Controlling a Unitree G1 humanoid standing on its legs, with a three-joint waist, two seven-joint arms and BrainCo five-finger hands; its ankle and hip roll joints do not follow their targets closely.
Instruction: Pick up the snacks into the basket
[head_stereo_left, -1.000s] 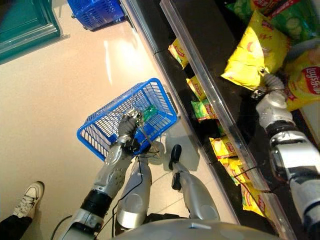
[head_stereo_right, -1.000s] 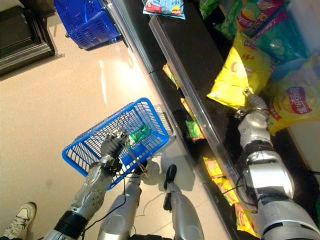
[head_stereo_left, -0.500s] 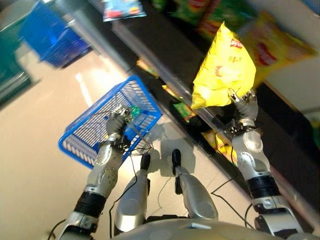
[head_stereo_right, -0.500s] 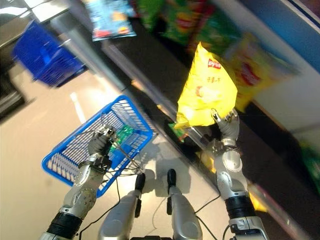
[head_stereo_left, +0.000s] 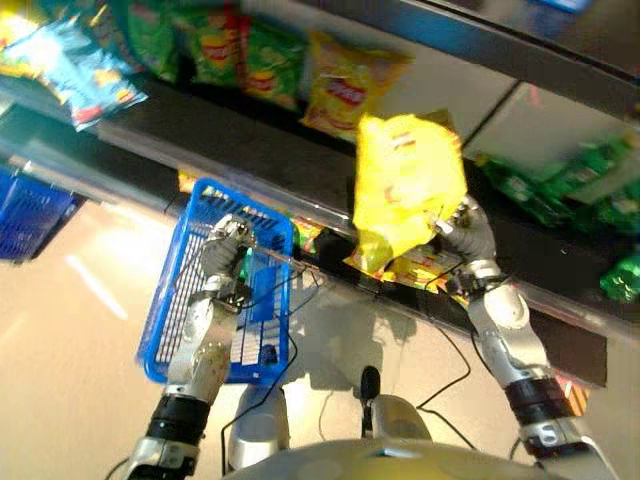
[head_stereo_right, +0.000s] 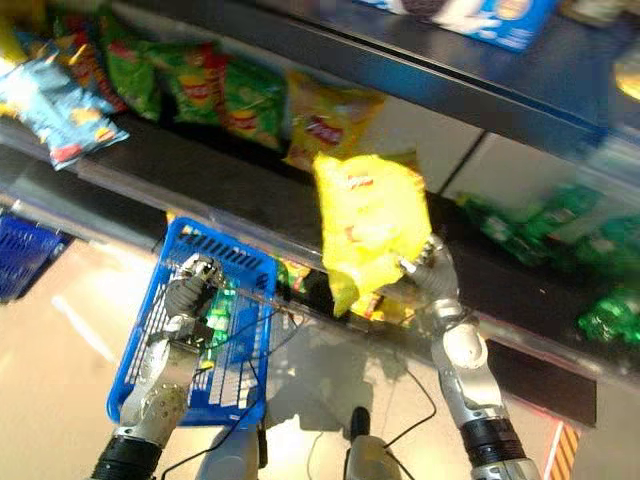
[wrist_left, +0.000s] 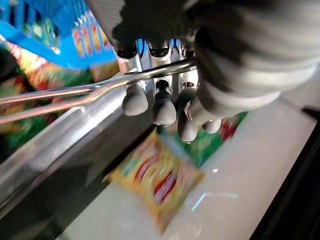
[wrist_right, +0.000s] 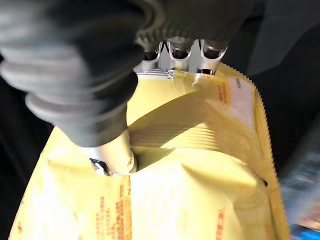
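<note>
Chip bag: the yellow chip bag (head_stereo_right: 372, 222) hangs in the air before the shelf (head_stereo_right: 250, 195), beside the basket, not yet over it.
Right robot hand (head_stereo_right: 428, 270): I pinch only its crimped edge; it may slip.
Left robot hand (head_stereo_right: 192, 287): curled round the wire handle (wrist_left: 75, 92).
Basket (head_stereo_right: 140, 345): it tilts, so my drop could miss.

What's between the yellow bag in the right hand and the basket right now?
In the left eye view, the yellow chip bag in the right hand and the blue basket are separated by the shelf's front rail and small snack packs beneath it.
</note>
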